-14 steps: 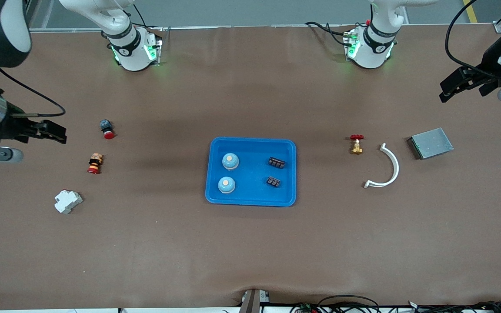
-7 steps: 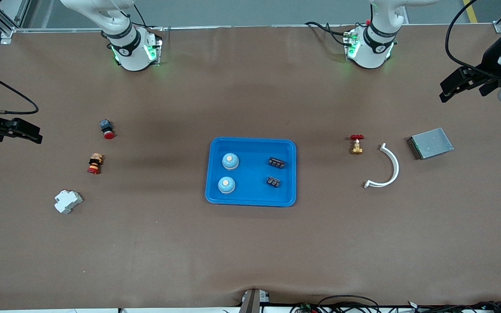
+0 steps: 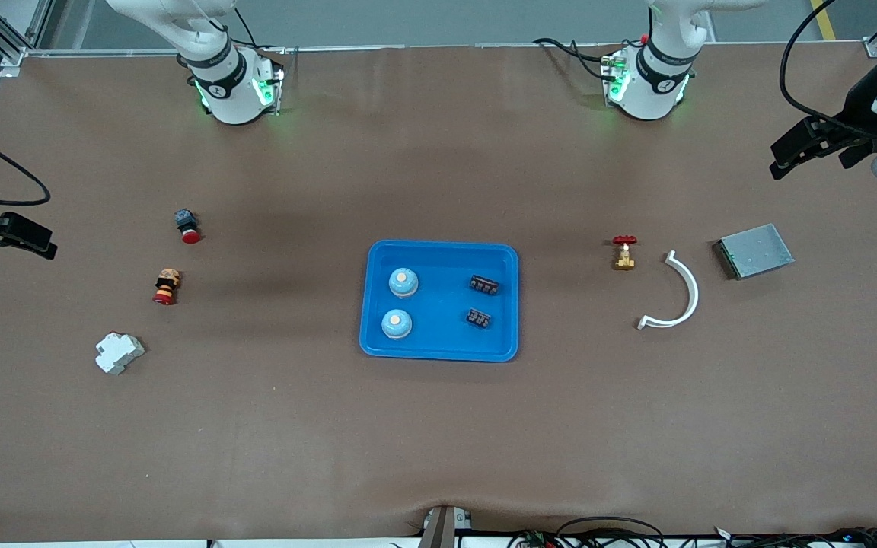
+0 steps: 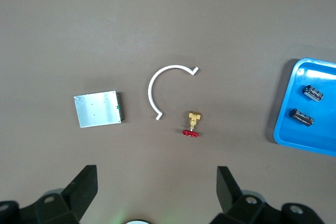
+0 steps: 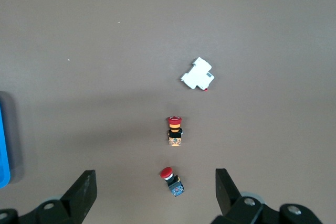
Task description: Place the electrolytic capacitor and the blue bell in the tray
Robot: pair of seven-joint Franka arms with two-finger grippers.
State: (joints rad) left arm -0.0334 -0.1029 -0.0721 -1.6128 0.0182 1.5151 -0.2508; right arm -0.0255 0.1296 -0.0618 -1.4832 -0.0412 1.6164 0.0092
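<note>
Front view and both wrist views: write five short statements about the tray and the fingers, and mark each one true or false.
1. Two blue bells sit in the tray. True.
2. The tray holds no dark parts. False: two small black capacitor blocks lie in it, toward the left arm's end.
3. The left gripper has its fingers open and holds nothing. True.
4. The right gripper is shut on the white breaker. False: its fingers are open, and the white breaker lies on the table.
5. The red-handled valve is in the tray. False: it stands on the table beside the white curved clip.
</note>
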